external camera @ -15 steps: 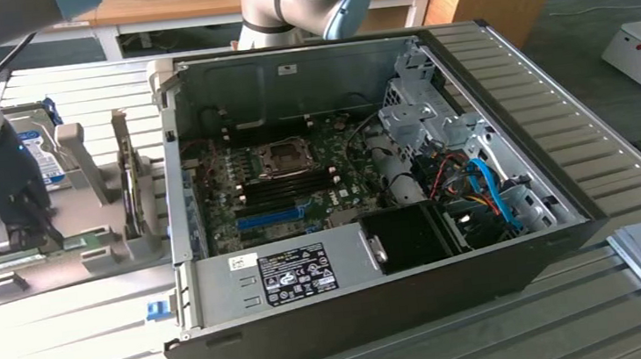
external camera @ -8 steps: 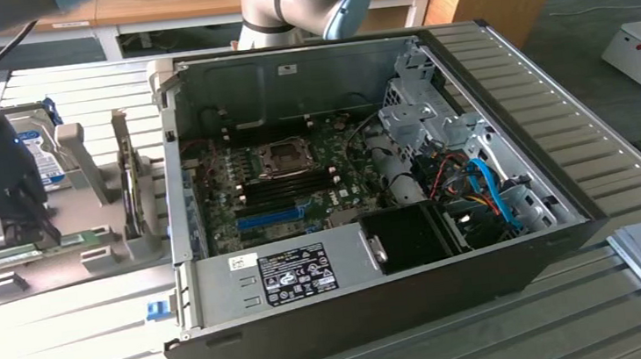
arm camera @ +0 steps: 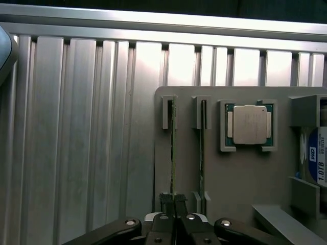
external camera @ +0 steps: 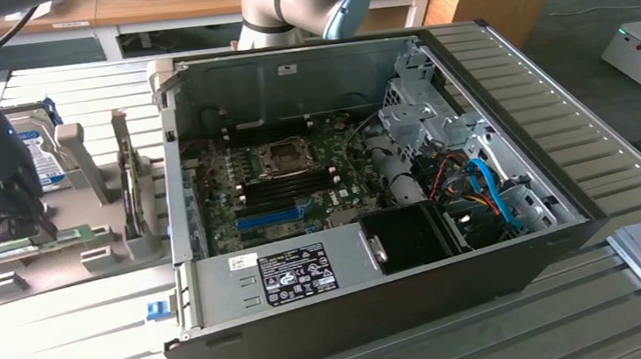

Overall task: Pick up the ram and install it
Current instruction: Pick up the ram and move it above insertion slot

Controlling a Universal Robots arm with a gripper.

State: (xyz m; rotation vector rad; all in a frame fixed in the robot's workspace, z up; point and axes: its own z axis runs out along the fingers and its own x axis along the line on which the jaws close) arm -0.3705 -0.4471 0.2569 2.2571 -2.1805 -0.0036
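Jaws closing almost fully, pinching the ram [arm camera: 172, 153], ram standing on edge in the grey holder [arm camera: 240, 178], second stick [arm camera: 203, 148] and processor [arm camera: 250, 125] sitting alongside, holder resting on the ribbed table [arm camera: 76, 127]

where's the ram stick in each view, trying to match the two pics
exterior view: the ram stands on edge at the exterior view's far left, under the gripper.
wrist view: the ram is seen edge-on, the stick farther from the cpu, its end pinched in the gripper.
shared landmark: the hard drive with the blue-white label.
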